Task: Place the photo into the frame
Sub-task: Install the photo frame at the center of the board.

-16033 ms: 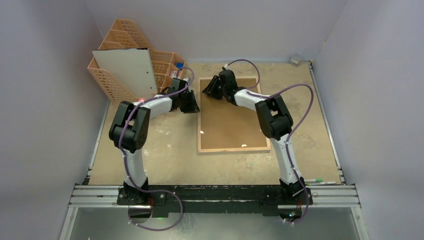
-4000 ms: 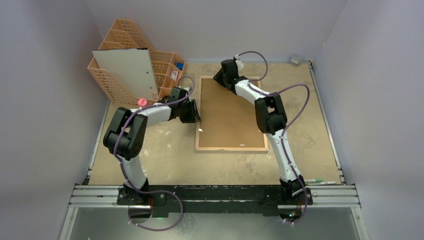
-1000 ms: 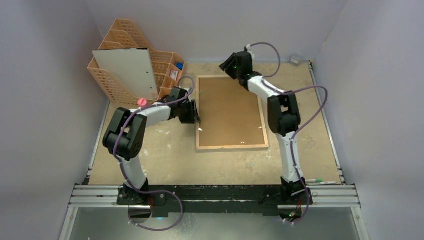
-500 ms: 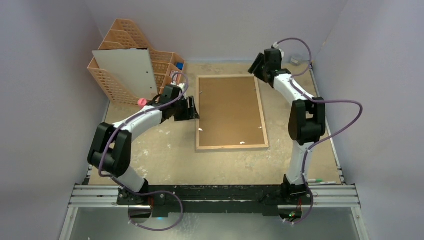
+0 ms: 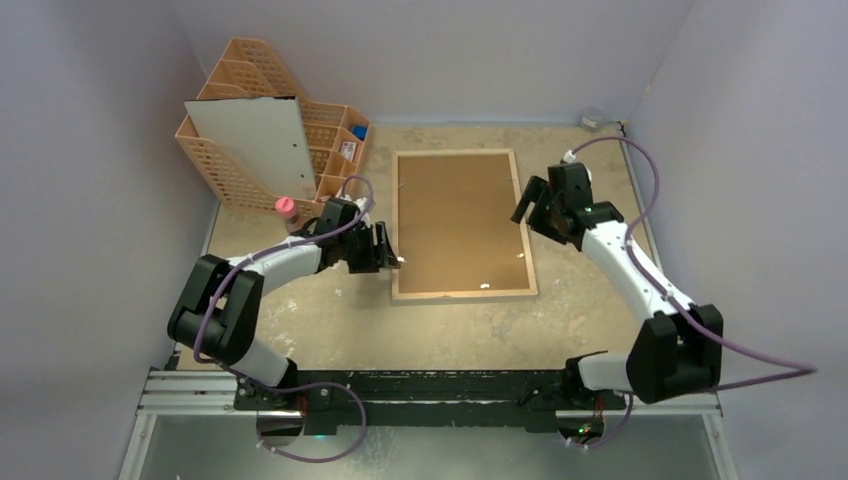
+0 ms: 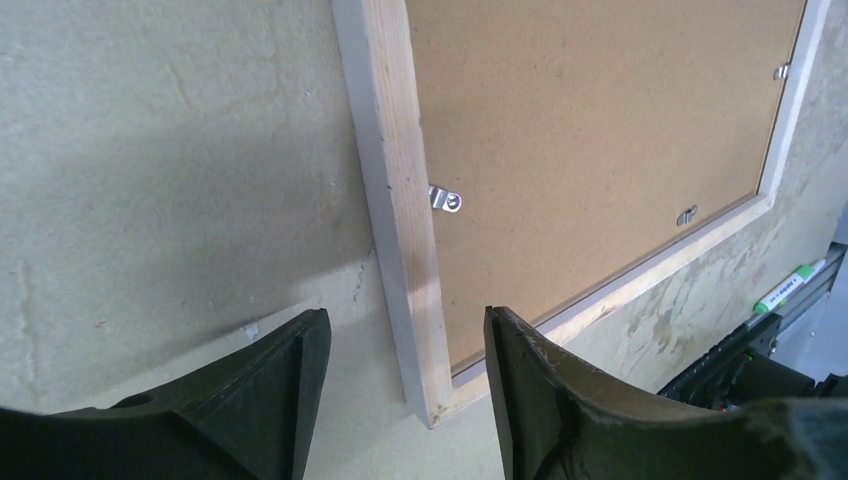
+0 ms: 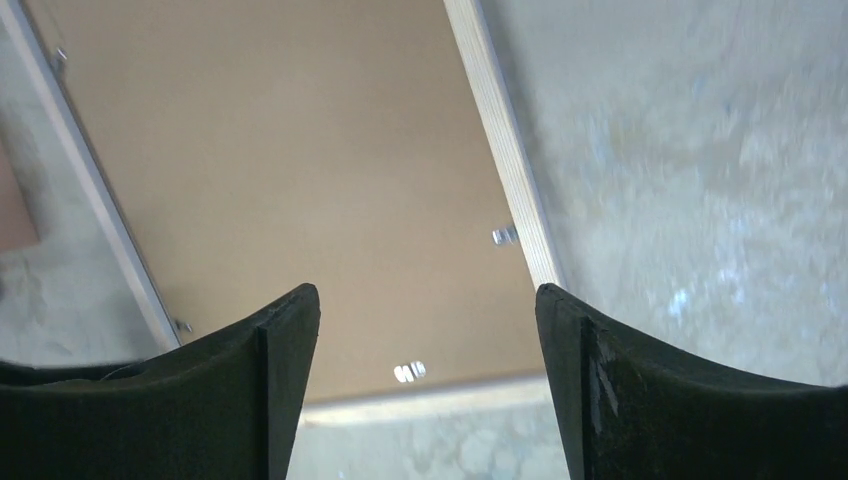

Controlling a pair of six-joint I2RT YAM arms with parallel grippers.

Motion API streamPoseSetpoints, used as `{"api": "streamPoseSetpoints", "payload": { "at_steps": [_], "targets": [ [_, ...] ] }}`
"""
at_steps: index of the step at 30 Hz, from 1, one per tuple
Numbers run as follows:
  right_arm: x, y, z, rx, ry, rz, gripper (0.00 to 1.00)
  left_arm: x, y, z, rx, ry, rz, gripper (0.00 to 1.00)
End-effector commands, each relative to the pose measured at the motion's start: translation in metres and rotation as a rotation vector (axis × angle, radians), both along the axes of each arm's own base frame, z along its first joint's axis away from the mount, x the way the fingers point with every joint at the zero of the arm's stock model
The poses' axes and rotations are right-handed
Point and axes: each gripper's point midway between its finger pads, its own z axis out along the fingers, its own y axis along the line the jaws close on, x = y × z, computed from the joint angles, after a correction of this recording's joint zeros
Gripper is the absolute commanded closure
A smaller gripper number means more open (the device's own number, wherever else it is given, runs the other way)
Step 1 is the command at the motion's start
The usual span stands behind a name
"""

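Observation:
The frame (image 5: 462, 295) lies face down mid-table, its light wood rim (image 6: 395, 150) around a brown fibreboard back (image 5: 455, 220) held by small metal clips (image 6: 445, 199). My left gripper (image 5: 384, 250) is open, its jaws straddling the frame's left rail near the near-left corner (image 6: 405, 318). My right gripper (image 5: 528, 205) is open above the frame's right rail (image 7: 505, 130), nothing between its fingers (image 7: 425, 295). A large white sheet (image 5: 255, 140) leans on the organiser; it looks like the photo, plain white side out.
The peach lattice organiser (image 5: 230, 75) stands at the back left. A small pink-capped item (image 5: 285, 207) sits beside my left forearm. A small clear pot (image 5: 592, 117) is at the back right corner. Markers (image 5: 632, 362) lie by the near right rail.
My right arm swung from the frame's far edge out right and back to the right rail, jaws opening wider. My left gripper opened and slid nearer along the left rail.

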Motion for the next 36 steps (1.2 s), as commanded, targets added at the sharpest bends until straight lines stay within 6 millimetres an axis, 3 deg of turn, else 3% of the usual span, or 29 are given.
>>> {"api": "streamPoseSetpoints", "payload": {
  "at_steps": [1,4,9,14,19,24,28,36],
  "targets": [
    [-0.065,0.005,-0.04,0.071,0.216,0.011,0.18,-0.001,-0.017,0.007,-0.085,-0.035,-0.032,0.4],
    [-0.088,0.023,-0.052,0.181,0.278,0.043,0.18,-0.005,-0.021,0.001,-0.089,-0.018,-0.044,0.42],
    [-0.108,0.042,-0.065,0.316,0.358,0.022,0.16,-0.01,-0.022,-0.011,-0.079,0.027,-0.05,0.51],
    [-0.126,0.044,-0.083,0.375,0.456,-0.136,0.2,-0.013,-0.022,-0.019,-0.074,0.055,-0.055,0.55],
    [-0.121,0.037,-0.064,0.42,0.439,-0.33,0.21,-0.009,-0.019,-0.023,-0.048,0.036,-0.041,0.55],
    [-0.118,0.053,-0.055,0.574,0.417,-0.464,0.27,-0.004,-0.017,-0.023,-0.039,0.02,-0.027,0.55],
    [-0.122,0.063,-0.062,0.587,0.456,-0.502,0.27,-0.003,-0.014,-0.023,-0.017,0.017,-0.015,0.55],
    [-0.109,0.087,-0.085,0.55,0.526,-0.443,0.26,-0.001,-0.01,-0.021,0.001,0.0,-0.002,0.56]
  ]
}}
